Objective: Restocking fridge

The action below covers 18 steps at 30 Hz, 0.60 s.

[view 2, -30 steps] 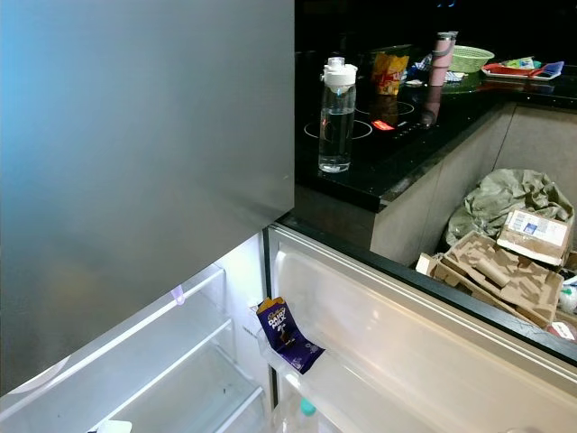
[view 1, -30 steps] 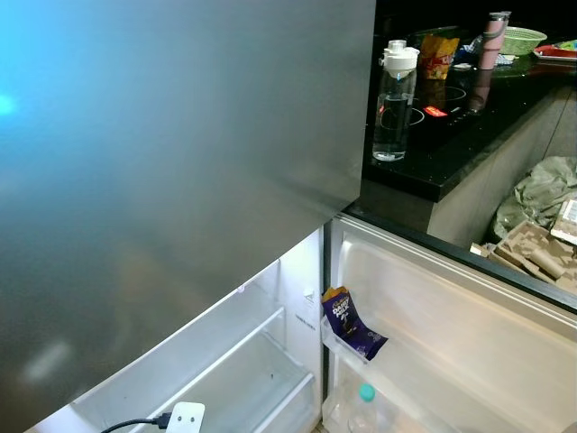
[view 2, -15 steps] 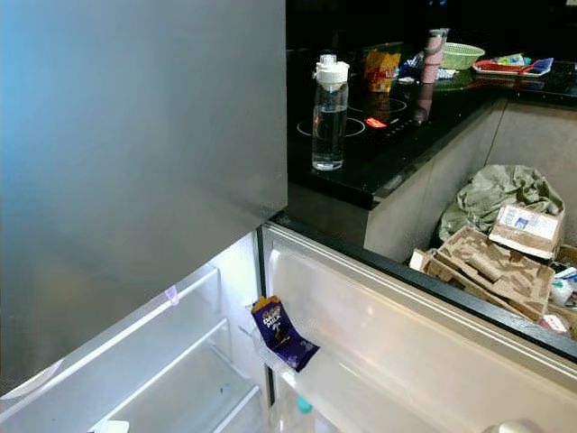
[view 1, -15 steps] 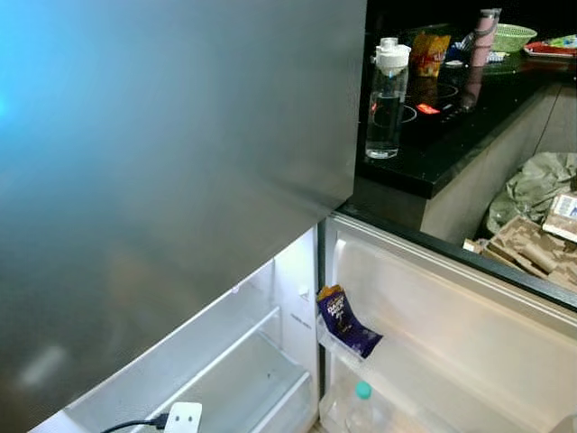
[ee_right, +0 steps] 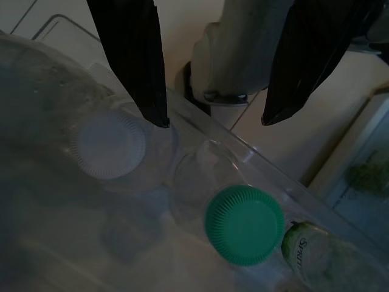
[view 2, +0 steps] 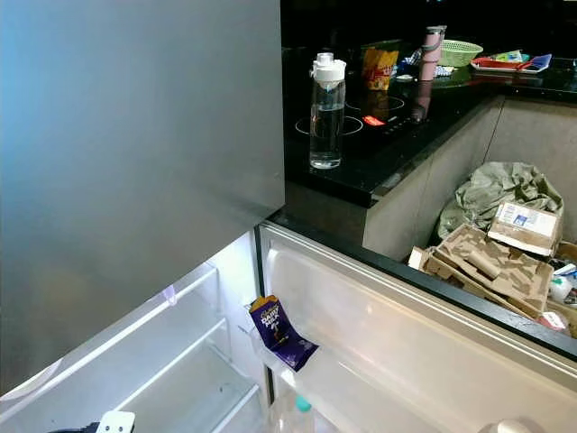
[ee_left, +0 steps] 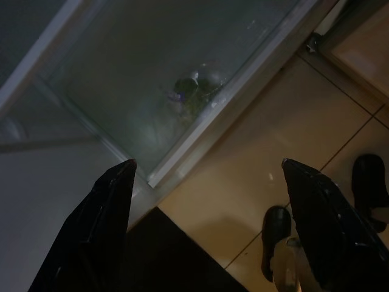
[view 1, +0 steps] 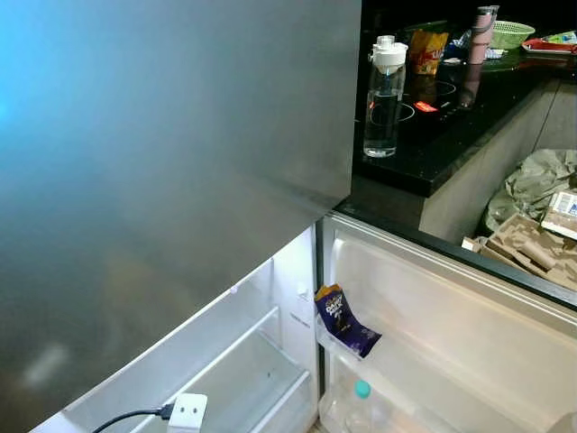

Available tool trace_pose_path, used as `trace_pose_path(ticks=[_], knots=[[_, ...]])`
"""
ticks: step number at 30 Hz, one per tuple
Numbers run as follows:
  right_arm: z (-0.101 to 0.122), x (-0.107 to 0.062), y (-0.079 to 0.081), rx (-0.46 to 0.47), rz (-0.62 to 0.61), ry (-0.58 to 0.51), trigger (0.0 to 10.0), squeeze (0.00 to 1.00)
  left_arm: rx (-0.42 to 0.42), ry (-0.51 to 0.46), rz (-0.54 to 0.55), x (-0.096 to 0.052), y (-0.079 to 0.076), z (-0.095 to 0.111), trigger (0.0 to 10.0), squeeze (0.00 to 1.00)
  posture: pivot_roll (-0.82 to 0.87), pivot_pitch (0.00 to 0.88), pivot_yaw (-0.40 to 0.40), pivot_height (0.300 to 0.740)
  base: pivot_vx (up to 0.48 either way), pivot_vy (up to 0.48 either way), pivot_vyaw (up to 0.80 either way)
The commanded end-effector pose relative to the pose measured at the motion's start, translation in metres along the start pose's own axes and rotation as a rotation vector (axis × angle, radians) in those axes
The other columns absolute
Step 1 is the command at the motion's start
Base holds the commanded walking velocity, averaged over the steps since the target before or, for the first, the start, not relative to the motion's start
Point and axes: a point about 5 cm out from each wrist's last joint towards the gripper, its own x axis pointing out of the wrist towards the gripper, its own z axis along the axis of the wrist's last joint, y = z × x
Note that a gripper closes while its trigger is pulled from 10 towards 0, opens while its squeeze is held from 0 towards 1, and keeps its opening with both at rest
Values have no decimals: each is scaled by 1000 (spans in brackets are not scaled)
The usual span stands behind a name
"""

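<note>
The grey steel upper door of the fridge (view 1: 171, 153) is shut, while the lower door (view 2: 424, 361) stands swung open, its white inner side facing up toward the head camera. A purple chocolate wrapper (view 1: 345, 322) leans tilted in the upper door rack, close to the hinge edge. Below it, in the lower door rack, a clear plastic bottle with a green ribbed cap (ee_right: 244, 224) stands upright; its cap also peeks up in the left eye view at the bottom of the door. Just beside it stands a second clear bottle with a white ribbed cap (ee_right: 107, 144), and a green-labelled Sprite bottle (ee_right: 316, 255) sits on the green cap's other side. The fridge's inner shelves (view 1: 243, 361) are lit and white.

The right pincer (ee_right: 213, 118) hangs above the door rack, its two black fingers well spread and holding nothing, their tips over the rack's clear front wall near the white cap. The left pincer (ee_left: 206, 176) is also spread wide and empty, hanging over the tan tiled floor (ee_left: 267, 158) beside the clear crisper drawer (ee_left: 176, 79), in which some dim greenery lies.

On the black glossy bench (view 2: 397, 135) beside the fridge stand a tall clear water bottle with a white lid (view 2: 326, 111), an orange snack bag (view 2: 379, 67), a pink tumbler (view 2: 431, 50) and a green basket (view 2: 460, 54). Flattened brown cardboard (view 2: 491, 266) and a crumpled grey-green bag (view 2: 505, 191) lie on the floor past the bench.
</note>
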Motion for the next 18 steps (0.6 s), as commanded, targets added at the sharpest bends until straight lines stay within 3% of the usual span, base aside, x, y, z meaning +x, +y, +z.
trace_pose_path(ticks=[1, 18], knots=[[-5, -1, -2, -9, 3, 22, 10000, 0, -3, 22, 12, -1, 1, -6, 10000, 0, -88, 125, 33, 721, 0, 0, 0], [3, 1, -2, -39, 20, 12, 10000, 0, -3, 36, 17, -4, 2, -18, 10000, 0, -76, 121, 5, 721, 0, 0, 0]])
